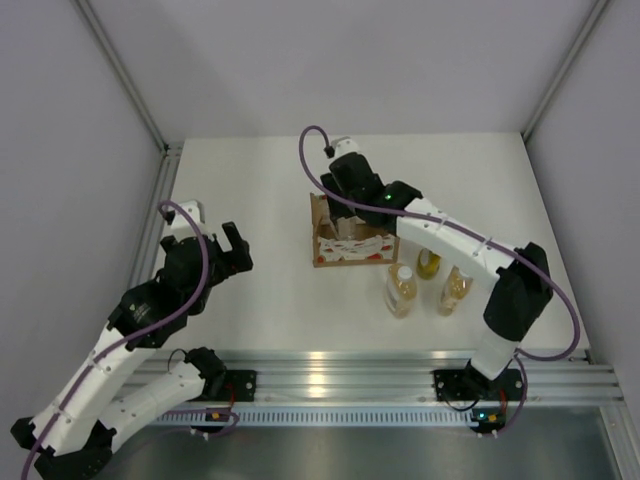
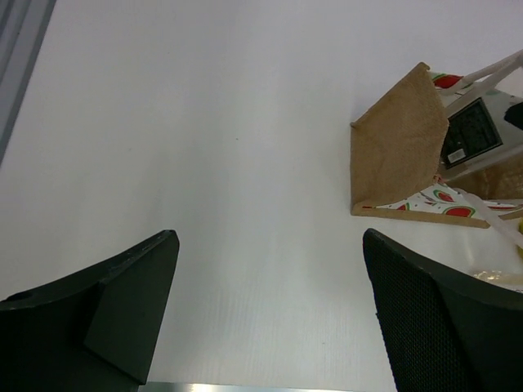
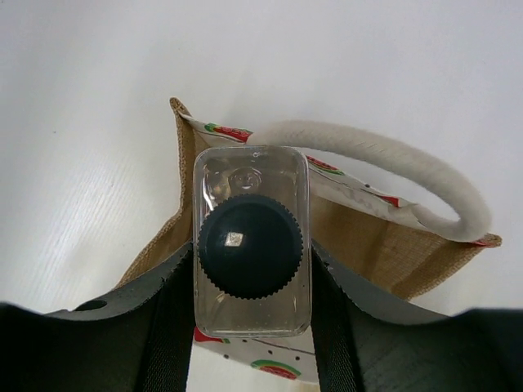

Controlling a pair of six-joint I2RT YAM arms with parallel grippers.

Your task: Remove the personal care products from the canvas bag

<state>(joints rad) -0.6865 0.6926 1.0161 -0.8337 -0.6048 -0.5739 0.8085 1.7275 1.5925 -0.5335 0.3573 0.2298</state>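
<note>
The right arm reaches from its base across the bench to the canvas bag, which stands upright near the middle with its white, red-marked panel facing the arms. In the right wrist view the right jaws are clenched on the squarish clear bottle. Their dark fingers press against its two long sides, and its ribbed dark cap points up at the camera. The bottle sits directly over the bag's open mouth, with one pale looped handle arching just beside it. Whether its base is out of the bag cannot be told. On the bench just in front of the bag, on the right arm's side, stand two clear bottles of yellow liquid with white caps, one nearer the bag's corner and the other beside it, apart from each other. A third, yellowish bottle stands between and behind them, partly hidden under the right arm. The left arm is well apart from the bag, off to the left. The left jaws are released, spread wide over bare bench and holding nothing, and the bag's tan side shows in the left wrist view.
</note>
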